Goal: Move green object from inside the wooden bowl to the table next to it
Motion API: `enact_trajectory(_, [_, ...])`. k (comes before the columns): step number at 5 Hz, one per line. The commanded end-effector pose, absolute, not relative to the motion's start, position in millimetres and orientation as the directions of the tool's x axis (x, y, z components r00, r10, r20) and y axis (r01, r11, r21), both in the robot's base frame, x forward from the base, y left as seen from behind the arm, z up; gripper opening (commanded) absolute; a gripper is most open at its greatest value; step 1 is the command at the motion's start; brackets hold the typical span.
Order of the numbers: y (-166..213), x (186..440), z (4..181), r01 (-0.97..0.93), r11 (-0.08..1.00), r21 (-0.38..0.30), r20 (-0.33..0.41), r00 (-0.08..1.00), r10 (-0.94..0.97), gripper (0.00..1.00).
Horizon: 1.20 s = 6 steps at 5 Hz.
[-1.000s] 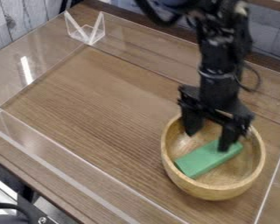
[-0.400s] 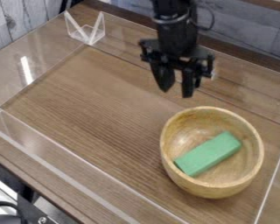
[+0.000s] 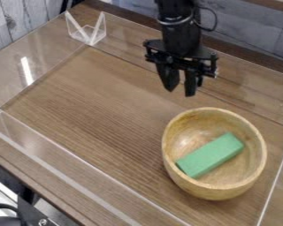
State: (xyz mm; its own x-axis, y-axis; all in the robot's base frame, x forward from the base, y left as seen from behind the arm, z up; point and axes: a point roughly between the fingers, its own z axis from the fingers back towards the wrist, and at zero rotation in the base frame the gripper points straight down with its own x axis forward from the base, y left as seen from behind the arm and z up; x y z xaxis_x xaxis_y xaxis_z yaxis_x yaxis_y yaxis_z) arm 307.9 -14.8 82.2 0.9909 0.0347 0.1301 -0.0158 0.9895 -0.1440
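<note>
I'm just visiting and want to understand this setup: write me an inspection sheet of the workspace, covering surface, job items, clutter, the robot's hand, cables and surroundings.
Surface: brown wood-grain table with darker streaks.
Job items: green block lying inside the wooden bowl; not yet out on the table.
Clutter: nothing seen.
Hand: black hand above the table, beyond the bowl, fingers spread apart; nothing seen in its grip.
Cables: a dark cable at the near left corner, outside the work area.
Surroundings: clear plastic edging along the table; a white wire-like bracket at the far left.
</note>
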Motion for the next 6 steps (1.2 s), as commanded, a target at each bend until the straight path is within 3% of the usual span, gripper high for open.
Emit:
enact_trajectory(1, [-12, 326, 90.4, -0.042, 0.991, -0.13, 0.187, 0.98, 0.066, 0.0])
enact_trajectory(2, [-10, 336, 83.0, -0.076, 0.99, -0.122, 0.189, 0.977, 0.098, 1.0])
enact_trajectory(3, [-5, 330, 76.2, -0.079, 0.99, -0.115, 0.19, 0.977, 0.1, 0.0])
enact_trajectory(4, [0, 324, 71.2, -0.08, 0.991, -0.108, 0.193, 0.976, 0.1, 1.0])
enact_trajectory(6, [12, 335, 79.5, 0.02, 0.995, -0.098, 0.213, 0.977, 0.001, 1.0])
